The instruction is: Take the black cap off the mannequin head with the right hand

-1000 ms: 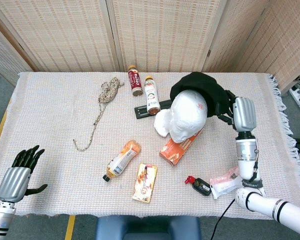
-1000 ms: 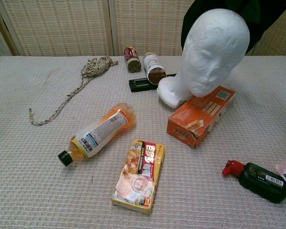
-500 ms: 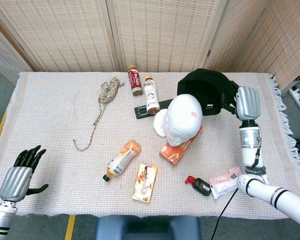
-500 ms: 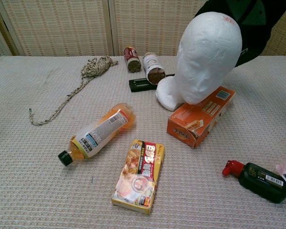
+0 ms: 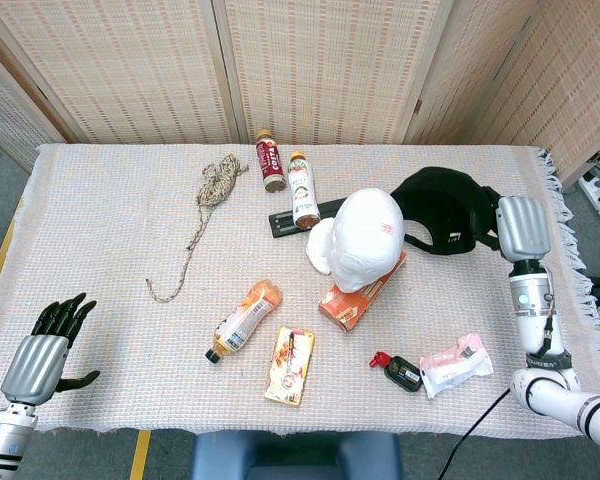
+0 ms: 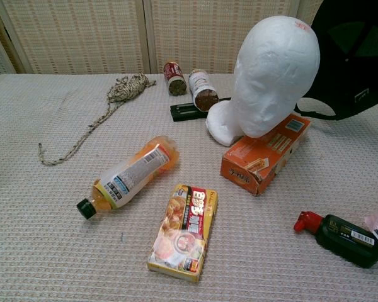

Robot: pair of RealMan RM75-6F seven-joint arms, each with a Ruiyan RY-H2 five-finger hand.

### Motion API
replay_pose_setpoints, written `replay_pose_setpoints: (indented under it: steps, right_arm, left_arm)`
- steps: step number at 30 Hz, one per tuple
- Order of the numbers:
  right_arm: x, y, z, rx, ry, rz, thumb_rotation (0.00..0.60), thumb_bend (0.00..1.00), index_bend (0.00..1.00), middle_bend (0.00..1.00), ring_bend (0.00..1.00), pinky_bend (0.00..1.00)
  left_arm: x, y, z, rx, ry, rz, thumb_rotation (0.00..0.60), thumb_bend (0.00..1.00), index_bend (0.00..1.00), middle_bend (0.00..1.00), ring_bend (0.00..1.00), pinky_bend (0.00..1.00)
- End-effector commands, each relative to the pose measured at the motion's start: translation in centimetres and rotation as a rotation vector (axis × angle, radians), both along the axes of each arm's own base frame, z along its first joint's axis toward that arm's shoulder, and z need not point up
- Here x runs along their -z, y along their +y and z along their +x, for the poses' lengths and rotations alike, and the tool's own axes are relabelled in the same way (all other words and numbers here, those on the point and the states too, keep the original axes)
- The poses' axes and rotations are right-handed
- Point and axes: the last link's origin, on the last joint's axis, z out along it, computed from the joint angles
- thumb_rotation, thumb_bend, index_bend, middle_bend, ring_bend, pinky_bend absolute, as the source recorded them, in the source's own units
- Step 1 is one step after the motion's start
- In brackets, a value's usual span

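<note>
The black cap (image 5: 442, 210) hangs clear of the white mannequin head (image 5: 362, 240), to its right, held by my right hand (image 5: 508, 226). In the chest view the black cap (image 6: 349, 60) floats at the upper right beside the bare mannequin head (image 6: 271, 75), which leans on an orange box (image 6: 264, 154); the hand itself is outside that view. My left hand (image 5: 42, 350) sits low at the table's front left corner, holding nothing, fingers spread.
An orange drink bottle (image 5: 244, 319), a snack box (image 5: 290, 365), a black bottle with a red cap (image 5: 398, 370) and a pink packet (image 5: 454, 364) lie at the front. Two bottles (image 5: 285, 180), a black bar (image 5: 302, 216) and a rope (image 5: 205, 215) lie behind.
My right hand has pulled the cap off the mannequin head and carried it to the right. The bare head rocked and now rests on the orange box. The left hand stayed put.
</note>
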Motion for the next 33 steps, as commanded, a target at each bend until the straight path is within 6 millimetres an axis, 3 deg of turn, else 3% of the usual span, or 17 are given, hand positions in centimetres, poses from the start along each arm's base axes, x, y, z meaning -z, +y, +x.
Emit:
replay_pose_setpoints:
  steps: [1,8,14,16,19,21,22,25,26,33]
  right_arm:
    - [0.2,1.3,-1.0,0.003,0.023,0.027,0.569,0.90,0.65,0.97,1.00,1.00]
    - [1.0,3.7,-2.4,-0.006,0.056,0.088,0.567,0.90,0.66,0.97,1.00,1.00]
    - [2.4,4.7,-3.3,0.019,0.113,0.159,0.559,0.88,0.62,0.96,0.97,1.00]
    - [2.9,4.7,-3.6,0.040,0.134,0.189,0.555,0.81,0.53,0.92,0.91,1.00]
    - [3.6,4.9,-3.9,0.080,0.152,0.241,0.552,0.43,0.28,0.71,0.71,0.99]
    - [3.8,5.1,-3.8,0.096,0.151,0.264,0.539,0.14,0.09,0.49,0.51,0.86]
    - [3.8,5.1,-3.7,0.103,0.143,0.273,0.519,0.06,0.03,0.39,0.41,0.75]
    - [3.6,5.5,-3.3,0.110,0.115,0.280,0.454,0.00,0.00,0.22,0.24,0.53]
    - [3.3,5.7,-3.1,0.105,0.106,0.272,0.441,0.00,0.00,0.20,0.22,0.51]
    - [1.2,8.8,-3.0,0.087,0.092,0.196,0.428,0.00,0.00,0.22,0.25,0.49]
  left_arm:
    - [0.0,0.0,0.1,0.002,-0.001,-0.001,0.600,0.06,0.05,0.00,0.00,0.08]
    - [0.0,-0.2,0.0,-0.001,-0.001,-0.002,0.600,0.06,0.05,0.00,0.00,0.08]
    - [0.0,-0.3,0.1,0.005,-0.003,-0.008,0.600,0.06,0.05,0.00,0.00,0.08]
    - [0.0,-0.4,0.1,0.005,-0.004,-0.007,0.600,0.06,0.05,0.00,0.00,0.08]
    - [-0.1,-0.4,0.0,-0.001,-0.003,-0.006,0.600,0.06,0.05,0.00,0.00,0.08]
    - [-0.1,-0.5,-0.1,-0.004,-0.002,-0.006,0.600,0.06,0.05,0.00,0.00,0.08]
    - [-0.1,-0.5,-0.1,-0.005,-0.002,-0.006,0.600,0.06,0.05,0.00,0.00,0.08]
    - [-0.1,-0.5,-0.2,-0.007,-0.005,-0.006,0.600,0.06,0.05,0.00,0.00,0.08]
    - [-0.1,-0.5,-0.2,-0.008,-0.005,-0.006,0.600,0.07,0.05,0.00,0.00,0.08]
    - [0.0,-0.4,-0.4,-0.008,-0.003,0.000,0.600,0.06,0.04,0.00,0.00,0.08]
